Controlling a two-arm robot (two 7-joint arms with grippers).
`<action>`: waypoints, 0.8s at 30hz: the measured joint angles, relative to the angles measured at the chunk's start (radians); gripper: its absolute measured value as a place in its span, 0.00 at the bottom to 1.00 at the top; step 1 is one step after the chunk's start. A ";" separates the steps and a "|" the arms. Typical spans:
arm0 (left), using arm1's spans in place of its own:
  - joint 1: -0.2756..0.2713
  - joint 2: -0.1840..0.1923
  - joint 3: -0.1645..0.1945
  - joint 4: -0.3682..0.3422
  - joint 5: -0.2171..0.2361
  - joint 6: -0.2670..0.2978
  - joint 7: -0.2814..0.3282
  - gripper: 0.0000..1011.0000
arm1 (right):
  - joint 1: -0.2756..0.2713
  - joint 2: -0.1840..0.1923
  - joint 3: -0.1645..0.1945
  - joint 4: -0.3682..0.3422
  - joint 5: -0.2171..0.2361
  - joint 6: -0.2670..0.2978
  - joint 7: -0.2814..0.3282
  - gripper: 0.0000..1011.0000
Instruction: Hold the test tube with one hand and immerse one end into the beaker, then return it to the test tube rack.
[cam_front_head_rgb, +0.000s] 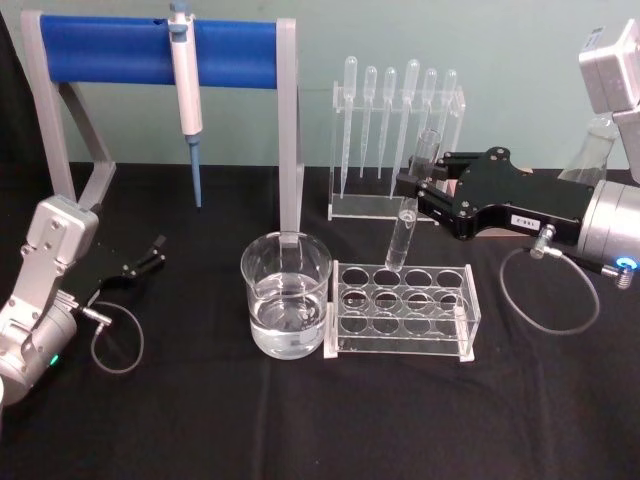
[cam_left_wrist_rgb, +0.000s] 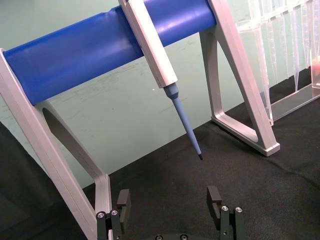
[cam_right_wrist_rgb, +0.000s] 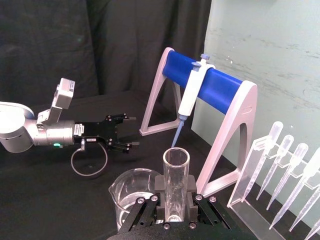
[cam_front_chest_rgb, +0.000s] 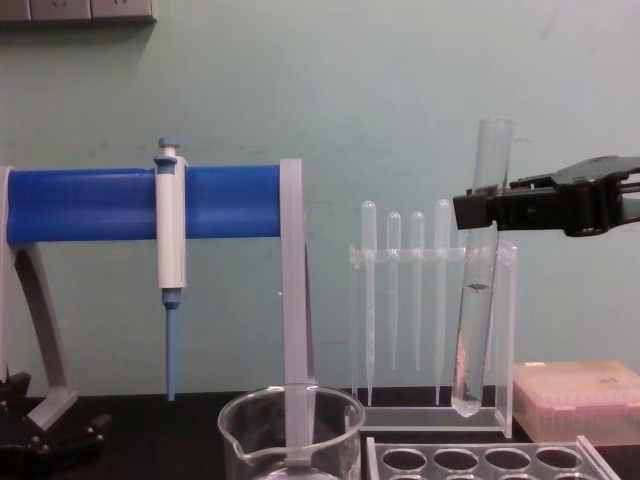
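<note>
Test tube tilted above rack, near beaker | right hand clamped on it | left hand spread, empty, idle far left

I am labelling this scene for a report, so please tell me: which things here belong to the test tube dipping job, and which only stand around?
Belong to the job:
test tube, held by the right gripper
beaker
test tube rack

Only standing around:
micropipette on the blue stand
plastic pipettes
left gripper, open, parked at the left
</note>
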 joint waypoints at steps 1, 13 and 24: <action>0.000 0.000 0.000 0.000 0.000 0.000 0.000 0.99 | 0.000 0.000 0.000 0.000 0.000 0.000 0.000 0.24; 0.000 0.000 0.000 0.000 0.000 0.000 0.000 0.99 | 0.000 0.000 0.000 0.000 0.000 0.000 0.000 0.24; 0.000 0.000 0.000 0.000 0.000 0.000 0.000 0.99 | 0.000 0.000 0.000 0.000 0.000 0.000 0.000 0.24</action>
